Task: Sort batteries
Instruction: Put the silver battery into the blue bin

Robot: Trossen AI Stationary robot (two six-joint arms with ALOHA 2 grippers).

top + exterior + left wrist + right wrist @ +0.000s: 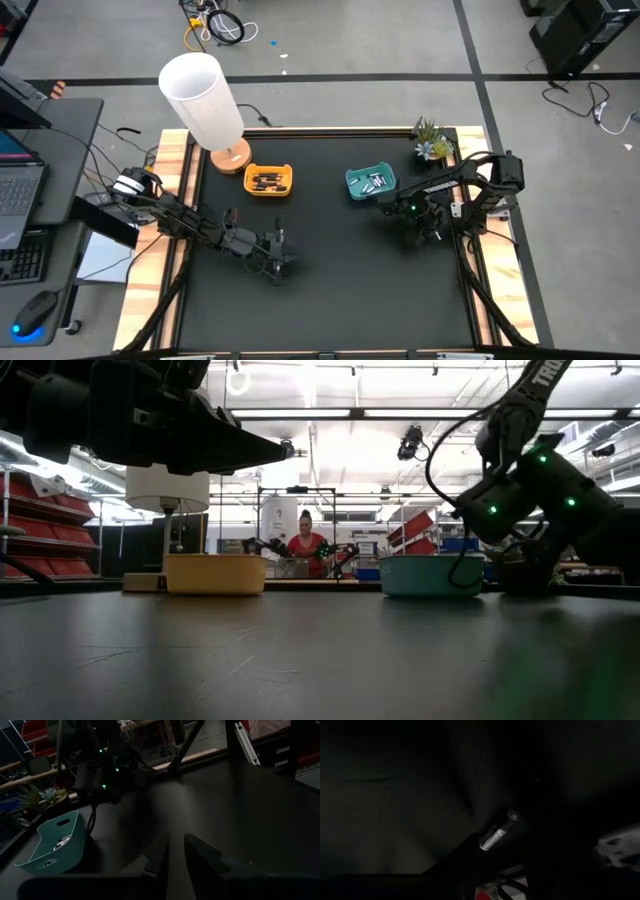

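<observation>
Black surface (330, 290) carries two trays of batteries; the right hand (490, 851) pinches a silver battery (496, 836) near the teal tray (370, 182), a thin grip that could slip, while the left hand (175, 852) waits slightly spread.

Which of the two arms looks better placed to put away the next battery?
Probably the right. Its wrist view shows a pale silver battery held between its fingertips, and the right gripper sits near the teal tray holding similar ones. The left gripper hovers over bare mat, empty.
</observation>
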